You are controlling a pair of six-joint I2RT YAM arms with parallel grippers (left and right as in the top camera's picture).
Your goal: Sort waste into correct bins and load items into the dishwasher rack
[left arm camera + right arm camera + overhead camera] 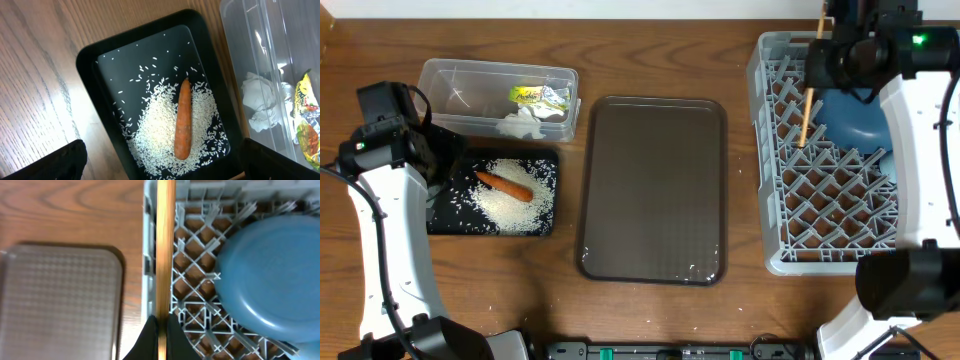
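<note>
The black tray (445, 215) holds loose white rice (510, 203) and an orange carrot (504, 185); they also show in the left wrist view, carrot (183, 120) on rice (160, 125). The clear tub (455, 80) holds white paper wads (525, 120) and a green-yellow wrapper (540, 97). My left gripper (160, 165) is open and empty above the black tray's edge. My right gripper (161, 330) is shut on wooden chopsticks (165, 245), held over the grey dishwasher rack (775, 180). The blue bowl (855, 115) lies in the rack.
The brown serving tray (653, 185) lies in the middle of the wooden table. A few stray rice grains lie on the table near the front left. The rack sits at the right edge.
</note>
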